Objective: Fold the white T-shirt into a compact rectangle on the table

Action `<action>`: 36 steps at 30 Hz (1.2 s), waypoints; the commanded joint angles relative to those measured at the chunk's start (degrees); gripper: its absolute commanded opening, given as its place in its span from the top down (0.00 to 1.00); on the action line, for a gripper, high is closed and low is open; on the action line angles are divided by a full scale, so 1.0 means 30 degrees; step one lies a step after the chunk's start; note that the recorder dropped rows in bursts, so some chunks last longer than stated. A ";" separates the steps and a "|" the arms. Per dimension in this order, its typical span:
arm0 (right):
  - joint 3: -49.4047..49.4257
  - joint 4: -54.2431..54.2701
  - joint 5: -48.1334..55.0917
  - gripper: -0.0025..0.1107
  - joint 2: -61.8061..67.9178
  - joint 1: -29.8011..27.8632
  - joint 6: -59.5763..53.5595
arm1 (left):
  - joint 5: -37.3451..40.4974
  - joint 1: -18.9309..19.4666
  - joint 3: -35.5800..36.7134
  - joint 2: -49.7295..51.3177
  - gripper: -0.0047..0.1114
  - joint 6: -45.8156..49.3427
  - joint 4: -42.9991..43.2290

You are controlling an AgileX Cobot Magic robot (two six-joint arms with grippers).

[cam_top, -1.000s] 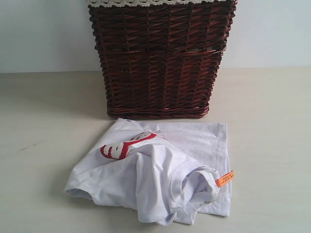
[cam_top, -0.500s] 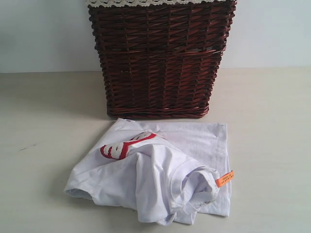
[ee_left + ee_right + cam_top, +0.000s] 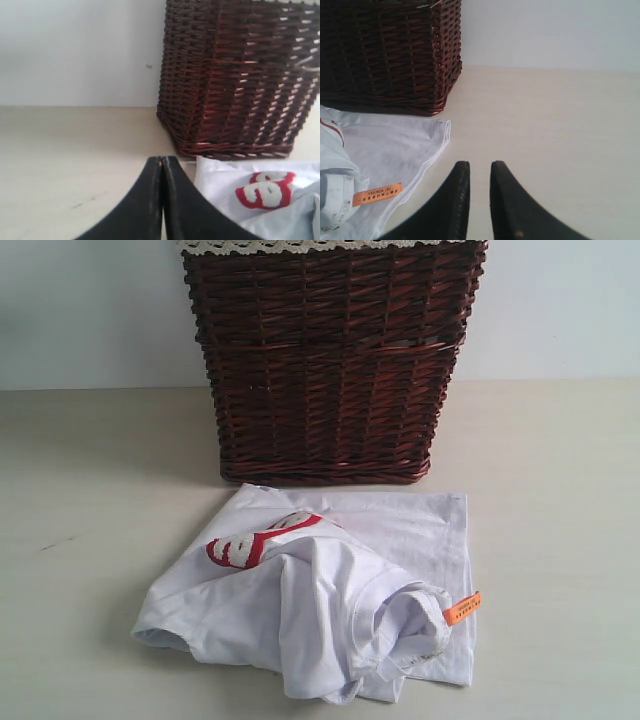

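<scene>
Two black grippers, both empty. Left gripper: jaws pressed together over the pale beige table; white short-sleeved T-shirt near, untouched. Shirt: crumpled on the table, just before the dark brown wicker basket. Right gripper: jaws narrowly parted; the shirt's edge nearby, apart.

A dark brown wicker basket with a lace-trimmed liner stands upright before a pale wall.
</scene>
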 commanded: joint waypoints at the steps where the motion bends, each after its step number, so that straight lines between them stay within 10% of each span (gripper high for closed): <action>1: 0.0101 -0.0012 -0.0212 0.84 -0.0117 -0.0048 -0.0109 | -0.0512 -0.0076 0.0005 -0.0044 0.96 -1.9086 1.3702; 5: 0.0101 -0.0012 -0.0212 0.84 -0.0117 -0.0048 -0.0109 | 0.2779 -0.0076 0.0005 -0.0044 0.96 -2.5888 2.0096; 16: 0.0101 -0.0012 -0.0212 0.84 -0.0117 -0.0048 -0.0115 | 0.4407 0.1094 0.0005 -0.0304 0.96 -2.5898 2.9056; 36: 0.0101 -0.0012 -0.0212 0.84 -0.0117 -0.0048 -0.0150 | 0.4412 0.2411 0.0005 -0.0304 0.96 -2.5856 2.9554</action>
